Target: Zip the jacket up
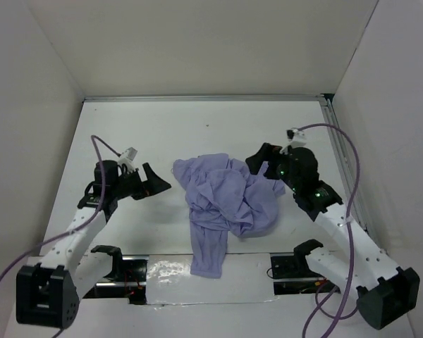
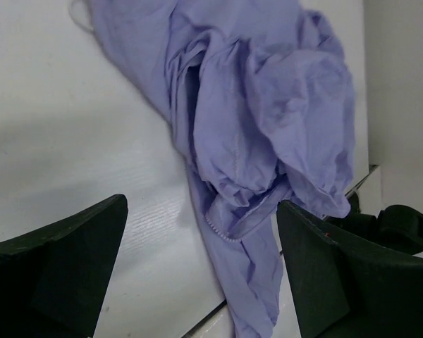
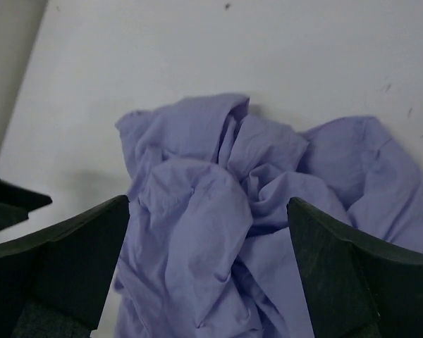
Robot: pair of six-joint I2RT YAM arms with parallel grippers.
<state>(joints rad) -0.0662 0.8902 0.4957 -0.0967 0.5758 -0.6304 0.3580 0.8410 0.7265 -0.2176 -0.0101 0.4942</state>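
The lavender jacket (image 1: 225, 201) lies crumpled in a heap at the table's middle, one part hanging over the near edge. My left gripper (image 1: 155, 181) is open and empty, just left of the heap, above the table. In the left wrist view the jacket (image 2: 261, 120) fills the middle, and a short run of zipper teeth (image 2: 221, 231) shows at a fold. My right gripper (image 1: 262, 160) is open and empty at the heap's upper right edge. In the right wrist view the bunched jacket (image 3: 218, 225) lies between and beyond the fingers (image 3: 352, 274).
The white table (image 1: 141, 134) has white walls on three sides and a metal rail (image 1: 342, 162) along the right. Black clamps (image 1: 113, 255) and foil tape sit at the near edge. Purple cables loop from both arms.
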